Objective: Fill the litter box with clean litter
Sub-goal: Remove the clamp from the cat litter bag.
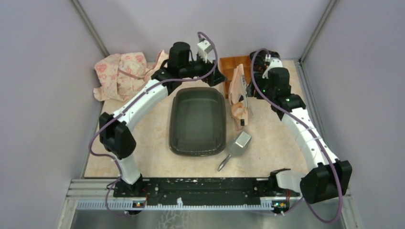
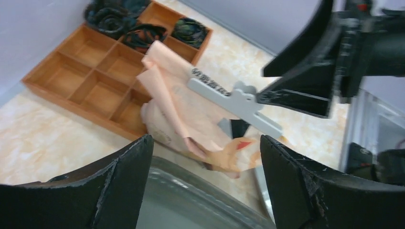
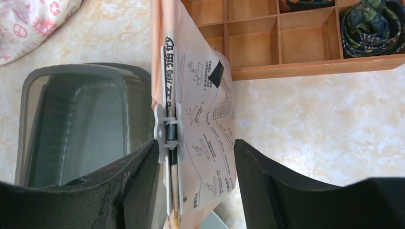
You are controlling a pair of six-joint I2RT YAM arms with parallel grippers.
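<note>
**Bag standing to the right of the litter box, left gripper released**

The right gripper point(image 3: 195, 143) sits with its fingers just short of a peach-pink printed bag point(image 3: 203, 95) and the grey clip point(image 3: 169, 136) that runs along the bag's folded top. The jaws are partly spread, with the clip still ahead of the fingertips. The bag stands upright on the desk point(image 1: 272, 143), just beside the far right edge of the litter box point(image 1: 197, 119).

The left gripper point(image 2: 205, 142) is released, its jaws wide apart and nothing between them. It hovers over the far right corner of the litter box and faces the bag and the right gripper across it.

The litter box lies in the middle of the desk, long side running near to far, with its dark ribbed floor in view. A grey metal scoop point(image 1: 240, 142) lies on the desk just beside the box's near right corner, handle pointing near. Beyond the bag, at the far edge, is an orange compartmented organiser point(image 1: 229, 64), with dark patterned rolls point(image 3: 370, 24) in some of its far cells. A crumpled pink floral cloth point(image 1: 122, 71) lies at the far left, well apart from the box.
</note>
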